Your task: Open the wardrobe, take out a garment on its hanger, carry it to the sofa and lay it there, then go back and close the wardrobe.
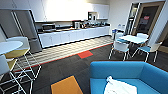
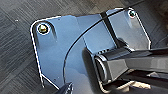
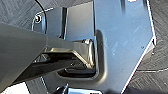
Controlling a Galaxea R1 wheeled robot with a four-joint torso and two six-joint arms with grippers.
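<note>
Head camera: I see the blue sofa (image 1: 130, 75) at lower right, with the white garment (image 1: 119, 87) lying crumpled on its seat. Can't make out the hanger in the folds. An orange floor patch (image 1: 66, 85) lies just left of the sofa; a red one (image 1: 85, 54) sits farther off toward the kitchen bench (image 1: 72, 35). White chairs (image 1: 120, 47) ring a table (image 1: 133, 38) at right. Wrist cameras look down on dark carpet (image 2: 15, 50). Either claw: I cannot tell whether apart or together.
</note>
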